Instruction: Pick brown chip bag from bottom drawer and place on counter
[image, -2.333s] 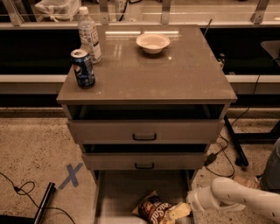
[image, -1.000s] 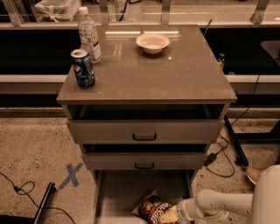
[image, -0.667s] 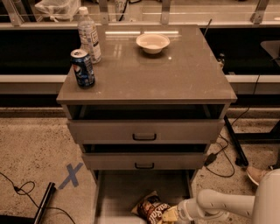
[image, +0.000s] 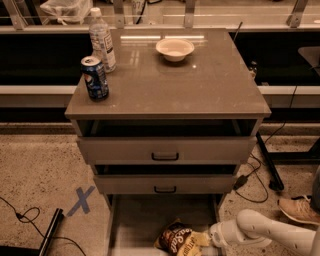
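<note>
The brown chip bag (image: 179, 239) lies in the open bottom drawer (image: 135, 225) at the picture's lower edge. My gripper (image: 207, 239) reaches in from the lower right on a white arm and sits right at the bag's right end. The pale yellow fingers show between the bag and the wrist. The counter (image: 200, 85) is the glossy grey-brown top of the cabinet above.
On the counter stand a blue soda can (image: 95, 77) and a clear water bottle (image: 102, 40) at the left, and a white bowl (image: 174, 49) at the back. Two upper drawers (image: 165, 150) sit slightly open. Cables and a blue X mark (image: 80, 201) lie on the floor.
My arm has pushed left and lower into the bottom drawer, up to the bag's right end. The bag has barely shifted.
</note>
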